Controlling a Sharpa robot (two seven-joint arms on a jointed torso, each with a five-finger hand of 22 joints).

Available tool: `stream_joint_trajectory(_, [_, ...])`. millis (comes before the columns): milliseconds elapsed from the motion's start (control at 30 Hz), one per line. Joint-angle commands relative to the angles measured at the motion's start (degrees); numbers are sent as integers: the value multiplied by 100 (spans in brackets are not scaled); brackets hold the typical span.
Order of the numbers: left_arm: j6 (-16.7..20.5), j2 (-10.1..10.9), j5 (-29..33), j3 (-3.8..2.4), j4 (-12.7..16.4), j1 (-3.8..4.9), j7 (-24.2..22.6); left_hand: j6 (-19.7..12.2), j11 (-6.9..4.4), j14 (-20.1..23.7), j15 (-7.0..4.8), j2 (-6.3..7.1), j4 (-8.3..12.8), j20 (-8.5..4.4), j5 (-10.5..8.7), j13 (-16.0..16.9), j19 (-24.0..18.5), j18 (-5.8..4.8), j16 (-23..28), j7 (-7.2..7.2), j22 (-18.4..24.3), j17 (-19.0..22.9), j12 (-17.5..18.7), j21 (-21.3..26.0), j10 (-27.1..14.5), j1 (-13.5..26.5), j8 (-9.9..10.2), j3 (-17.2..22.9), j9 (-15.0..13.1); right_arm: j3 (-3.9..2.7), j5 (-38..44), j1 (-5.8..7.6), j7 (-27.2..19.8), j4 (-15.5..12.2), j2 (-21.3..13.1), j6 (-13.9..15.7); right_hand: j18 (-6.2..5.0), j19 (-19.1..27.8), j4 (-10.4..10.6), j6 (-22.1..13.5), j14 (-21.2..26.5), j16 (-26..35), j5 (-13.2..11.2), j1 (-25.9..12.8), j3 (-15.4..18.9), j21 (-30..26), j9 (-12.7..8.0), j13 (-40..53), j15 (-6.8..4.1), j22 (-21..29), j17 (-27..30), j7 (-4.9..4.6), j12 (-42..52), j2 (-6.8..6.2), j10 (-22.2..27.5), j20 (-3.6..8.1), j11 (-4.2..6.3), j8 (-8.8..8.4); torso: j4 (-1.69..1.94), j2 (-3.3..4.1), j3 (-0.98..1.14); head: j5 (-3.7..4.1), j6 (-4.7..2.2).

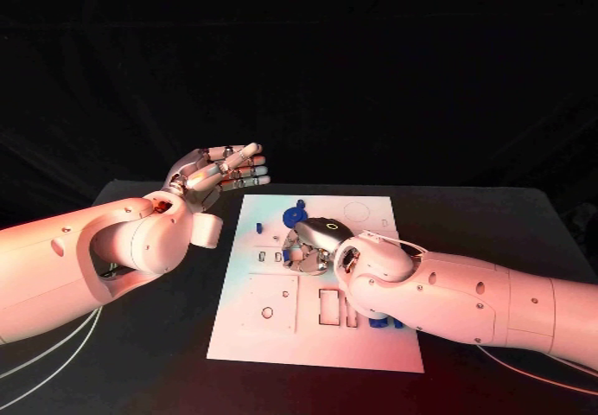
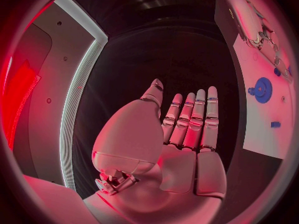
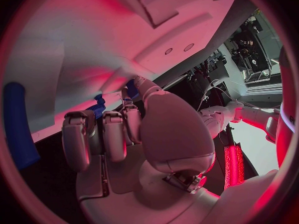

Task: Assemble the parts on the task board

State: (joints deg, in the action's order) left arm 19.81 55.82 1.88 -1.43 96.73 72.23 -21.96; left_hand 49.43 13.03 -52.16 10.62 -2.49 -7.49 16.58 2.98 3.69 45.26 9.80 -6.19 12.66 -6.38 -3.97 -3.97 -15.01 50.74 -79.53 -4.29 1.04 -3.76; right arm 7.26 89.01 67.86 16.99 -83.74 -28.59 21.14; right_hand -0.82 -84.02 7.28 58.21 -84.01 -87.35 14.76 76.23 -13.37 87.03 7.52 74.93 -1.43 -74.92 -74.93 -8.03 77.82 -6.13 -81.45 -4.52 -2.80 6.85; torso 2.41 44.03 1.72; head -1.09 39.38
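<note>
The white task board [image 1: 268,333] lies in the middle of the black table. A blue gear [image 1: 294,214] sits near the board's far end, also seen as a blue gear [image 2: 261,89] from the left wrist. My right hand [image 1: 312,244] is low over the board's middle, just in front of the gear, fingers curled down. In the right wrist view its fingers [image 3: 102,134] curl beside a toothed blue part [image 3: 96,107]; whether they hold anything is hidden. My left hand [image 1: 225,169] is raised off the board's far left corner, palm [image 2: 184,149] bare and fingers straight.
A small blue piece [image 1: 259,228] lies near the board's left edge. More blue parts [image 1: 380,322] sit by the rectangular slots under my right forearm. A long blue piece [image 3: 19,124] shows close to the right wrist camera. Black table surrounds the board.
</note>
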Motion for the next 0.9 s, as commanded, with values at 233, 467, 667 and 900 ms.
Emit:
stream_joint_trajectory(233, [-111, -9, 7, -3, 0, 2, -28, -8, -16, -27, -5, -56, 35, -9, -15, -2, 0, 43, 42, 299, 10, 0, 13, 5, 13, 17, 25, -2, 0, 8, 76, -15, 37, -1, -8, -47, -31, -339, 27, -235, -470, 65, -167, -102, 87, -109, -46, 407, 80, -1170, -977, -59, -140, -97, 109, -83, -87, -116, 1, 1, -2, 16, -7])
stream_joint_trajectory(467, [-122, -6, 7, -3, -5, 2, -27, 30, -16, -27, -4, -57, 35, -9, -15, -2, 0, 43, 43, 299, 11, 0, 14, 5, 11, 20, 24, -3, -3, 8, 143, -18, 24, -60, -40, 396, -54, -285, 394, -879, -465, 78, -733, -243, 396, -206, -203, 142, 197, -1101, -964, -211, -445, -357, 372, -176, -218, -307, -1, -2, 0, 26, -13])
stream_joint_trajectory(667, [-209, 2, -239, -2, -84, 2, 164, 284, -168, -743, -206, -75, 81, -140, -9, 14, 496, 84, -265, 148, -93, -144, -62, -297, 273, 35, -31, -31, -26, -43, 15, 12, -336, -463, -313, 1290, -95, -201, 956, -1046, -440, 136, -649, 45, 816, -361, -283, 30, 245, -992, -881, -257, -513, -544, 474, -245, -276, -247, 7, -23, -1, 91, -37])
stream_joint_trajectory(900, [-1286, -60, -1550, -2, -486, 2, 895, 954, -572, -2248, -706, -175, 104, -655, 14, 96, 1540, 87, -958, -192, -381, -620, -349, -985, 1258, -1, -236, 63, -79, -158, -1089, 246, -1099, -1025, -911, 1646, -237, 134, 901, -794, -347, 361, -500, 214, 837, -931, -249, -230, 176, -569, -573, -153, -798, -266, 762, -196, -190, -48, -9, -87, -9, 35, -154])
